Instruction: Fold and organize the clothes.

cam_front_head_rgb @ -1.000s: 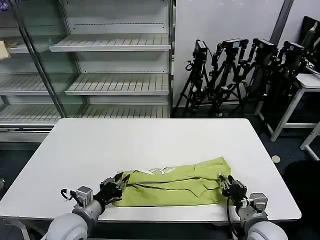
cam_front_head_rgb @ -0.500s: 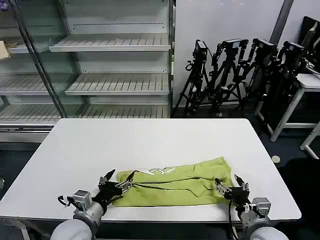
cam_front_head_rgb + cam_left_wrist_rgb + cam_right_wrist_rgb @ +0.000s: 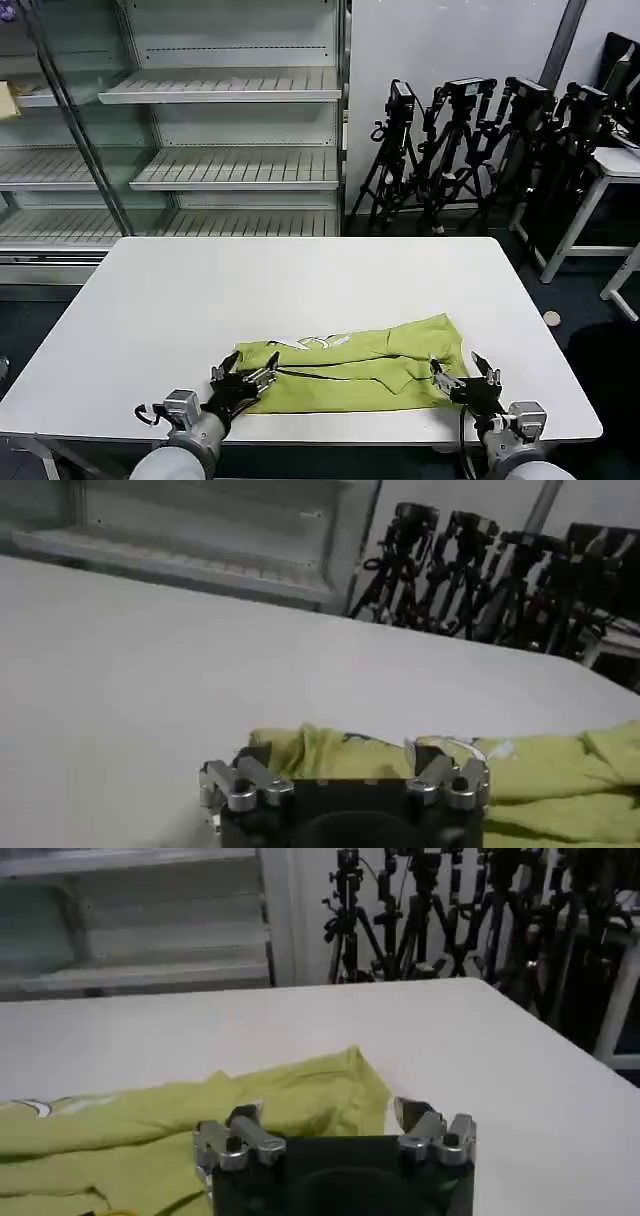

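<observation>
Black camera tripods (image 3: 480, 150) and empty metal shelves (image 3: 220, 130) behind the white table (image 3: 300, 290).
Folded lime-green cotton T-shirt (image 3: 350, 365) lies between left gripper (image 3: 243, 380) and right gripper (image 3: 461, 378), both spread apart.

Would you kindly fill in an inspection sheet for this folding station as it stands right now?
Surface: white table, bare apart from the garment.
Job's things: lime T-shirt lies bunched in a long band near the front edge, white print showing on top.
Clutter: nothing seen on the table.
Grippers: left claw open at the shirt's left end; right claw open at its right end; neither holds cloth.
Cables: black cable loops along the right wrist.
Surroundings: empty shelving behind, tripods by the wall, side table at right.
</observation>
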Robot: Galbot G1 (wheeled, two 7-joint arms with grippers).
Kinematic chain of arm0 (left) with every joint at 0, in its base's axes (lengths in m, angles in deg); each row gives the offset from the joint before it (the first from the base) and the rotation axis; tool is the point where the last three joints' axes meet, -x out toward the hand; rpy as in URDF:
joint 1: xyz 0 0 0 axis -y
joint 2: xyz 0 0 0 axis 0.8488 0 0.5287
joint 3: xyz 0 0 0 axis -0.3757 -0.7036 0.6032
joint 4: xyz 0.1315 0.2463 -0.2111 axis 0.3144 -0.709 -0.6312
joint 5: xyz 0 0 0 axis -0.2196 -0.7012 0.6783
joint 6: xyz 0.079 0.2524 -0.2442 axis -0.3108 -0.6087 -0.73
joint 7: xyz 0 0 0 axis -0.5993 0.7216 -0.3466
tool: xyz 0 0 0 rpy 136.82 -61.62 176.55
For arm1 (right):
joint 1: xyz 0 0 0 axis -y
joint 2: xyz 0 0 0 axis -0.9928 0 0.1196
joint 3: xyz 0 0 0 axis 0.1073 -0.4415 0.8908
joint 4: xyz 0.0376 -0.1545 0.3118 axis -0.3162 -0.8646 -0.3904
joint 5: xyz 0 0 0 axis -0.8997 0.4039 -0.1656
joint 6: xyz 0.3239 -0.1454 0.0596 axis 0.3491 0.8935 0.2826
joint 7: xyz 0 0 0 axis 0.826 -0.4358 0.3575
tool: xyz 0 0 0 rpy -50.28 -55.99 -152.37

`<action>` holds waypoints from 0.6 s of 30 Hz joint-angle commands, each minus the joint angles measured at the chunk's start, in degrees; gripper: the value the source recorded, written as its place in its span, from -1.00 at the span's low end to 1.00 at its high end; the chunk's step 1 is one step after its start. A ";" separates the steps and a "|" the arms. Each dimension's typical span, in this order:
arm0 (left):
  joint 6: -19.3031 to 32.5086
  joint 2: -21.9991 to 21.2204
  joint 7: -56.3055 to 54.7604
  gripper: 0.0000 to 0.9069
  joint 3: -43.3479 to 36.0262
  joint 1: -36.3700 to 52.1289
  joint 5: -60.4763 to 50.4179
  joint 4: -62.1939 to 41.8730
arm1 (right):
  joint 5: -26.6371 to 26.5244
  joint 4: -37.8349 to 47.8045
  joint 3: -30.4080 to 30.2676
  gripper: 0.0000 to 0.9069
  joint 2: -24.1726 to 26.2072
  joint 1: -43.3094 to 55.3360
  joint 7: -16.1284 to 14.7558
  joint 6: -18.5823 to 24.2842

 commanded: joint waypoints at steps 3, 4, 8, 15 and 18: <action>0.20 -2.43 -1.23 1.00 -0.30 -0.55 -1.46 -3.02 | -0.01 -0.63 0.67 1.00 0.05 -0.74 0.03 0.15; 0.21 -2.33 -1.24 -0.27 -0.36 -0.70 -1.45 -2.93 | -0.02 -0.77 0.73 1.00 0.04 -0.83 0.04 0.17; 0.64 -2.37 -1.18 -0.96 -0.52 -0.94 -1.36 -2.75 | -0.02 -1.31 0.92 1.00 -0.05 -1.11 0.09 0.21; 0.84 -2.30 -0.88 -0.96 -0.59 -1.31 -0.33 -2.33 | -0.04 -1.97 1.14 1.00 -0.10 -1.34 0.23 0.22; 1.25 -2.39 -0.45 -0.96 -0.62 -1.24 0.15 -2.56 | -0.01 -2.20 1.12 1.00 -0.25 -1.41 0.32 0.27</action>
